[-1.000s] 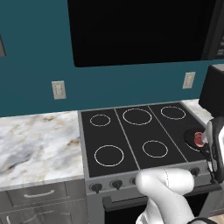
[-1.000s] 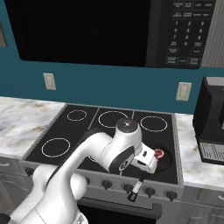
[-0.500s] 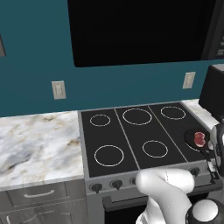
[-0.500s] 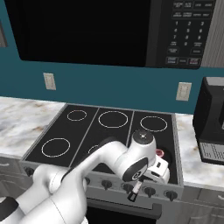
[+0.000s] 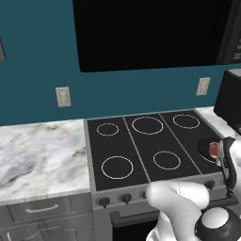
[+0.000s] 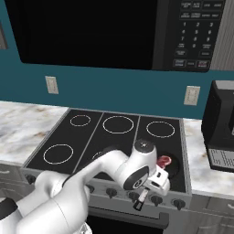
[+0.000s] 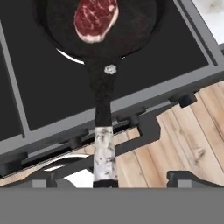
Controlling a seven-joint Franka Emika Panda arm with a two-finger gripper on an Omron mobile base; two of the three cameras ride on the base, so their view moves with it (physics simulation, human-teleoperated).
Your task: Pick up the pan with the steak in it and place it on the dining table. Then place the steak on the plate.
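Currently the tool (image 7: pixel 109 177) hangs open over the pan (image 7: pixel 105 52) handle; the steak (image 7: pixel 95 18) lies in the pan on the stovetop (image 7: pixel 48 94).

Glossy white rounded arm (image 6: pixel 68 192) with dark joint caps; claw (image 6: pixel 140 201) fingertips look dark, perhaps black.

Just ahead of our hand (image 7: pixel 107 177), the pan (image 7: pixel 131 26) is black, its handle (image 7: pixel 104 144) black near the bowl and mottled silvery-white toward us. In it the steak (image 7: pixel 95 18) is red with whitish marbling and a pale fat edge. Under the pan, the stovetop (image 5: pixel 146 146) is black with thin white burner rings and a grey frame. Beneath our hand, the floor (image 7: pixel 192 140) is light tan wood planks. Off to one side, the countertop (image 5: pixel 42 150) is white-grey marble with tan veins, against a teal wall (image 5: pixel 37 61).
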